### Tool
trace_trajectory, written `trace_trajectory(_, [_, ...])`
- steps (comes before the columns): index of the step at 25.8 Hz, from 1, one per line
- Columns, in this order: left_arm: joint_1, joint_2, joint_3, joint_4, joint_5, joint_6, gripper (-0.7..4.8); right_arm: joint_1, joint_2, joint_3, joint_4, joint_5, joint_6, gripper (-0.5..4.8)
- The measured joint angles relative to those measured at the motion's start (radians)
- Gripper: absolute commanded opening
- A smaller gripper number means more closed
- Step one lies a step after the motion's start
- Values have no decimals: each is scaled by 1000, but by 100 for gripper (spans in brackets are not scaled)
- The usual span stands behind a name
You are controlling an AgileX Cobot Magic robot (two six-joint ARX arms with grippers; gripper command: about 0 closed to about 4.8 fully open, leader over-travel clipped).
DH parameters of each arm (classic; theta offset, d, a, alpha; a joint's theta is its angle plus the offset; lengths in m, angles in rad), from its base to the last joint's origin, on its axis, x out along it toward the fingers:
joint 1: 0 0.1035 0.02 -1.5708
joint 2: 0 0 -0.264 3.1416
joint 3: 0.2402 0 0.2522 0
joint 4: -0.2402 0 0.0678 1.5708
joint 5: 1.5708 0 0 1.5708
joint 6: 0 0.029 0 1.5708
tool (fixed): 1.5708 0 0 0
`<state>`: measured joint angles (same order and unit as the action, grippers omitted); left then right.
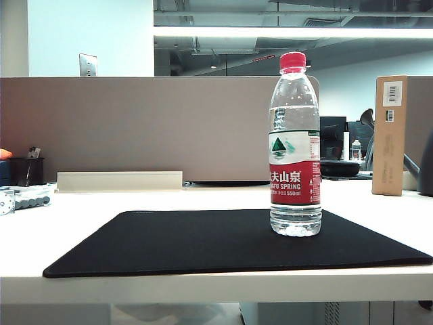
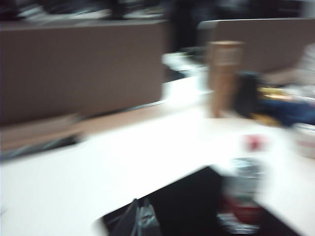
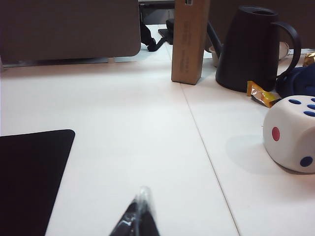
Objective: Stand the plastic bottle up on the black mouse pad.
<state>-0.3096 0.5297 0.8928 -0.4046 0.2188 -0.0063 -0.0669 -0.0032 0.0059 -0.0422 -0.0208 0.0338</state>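
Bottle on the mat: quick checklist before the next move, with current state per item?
1. Plastic bottle upright: ok.
2. Its base sits on the black mouse pad, inside the edge: ok.
3. Red cap on: ok.
4. Left hand clear of the bottle: ok; the exterior view shows nothing touching it, though the left wrist view is blurred.
5. Left hand shut and empty: ok.
6. Right hand off to the side above the white table, beside the pad corner, fingers together: ok.
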Motion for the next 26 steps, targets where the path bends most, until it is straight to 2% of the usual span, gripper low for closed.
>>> trace_trajectory(2, [113,-52,-91,5,-50,-19,-1,0,0,0,0,0,0,-1])
trace_trajectory(4, [149,-96,-164,4,-115,-23,-1,0,0,0,0,0,0,-1])
trace_trajectory(5, [171,-131,-211,20,-169,-25,-1,0,0,0,0,0,0,-1])
trace_trajectory(6, [199,-188,-288,46,-270,-25,-1,0,0,0,0,0,0,-1])
trace_trajectory(8, [248,-305,-432,107,-373,-29,-1,-1,0,0,0,-1,0,-1])
trace_trajectory(10, [259,-455,-588,125,-378,-33,-1,-1,0,0,0,0,0,-1])
trace_trajectory(12, [260,-524,-649,135,-371,-35,-1,-1,0,0,0,0,0,-1])
trace_trajectory(22, [260,-527,-791,174,-261,-40,-1,-1,2,0,-3,-1,0,-1])
trace_trajectory(26, [260,-527,-862,244,-216,-31,-1,-1,2,0,-4,-1,0,-1])
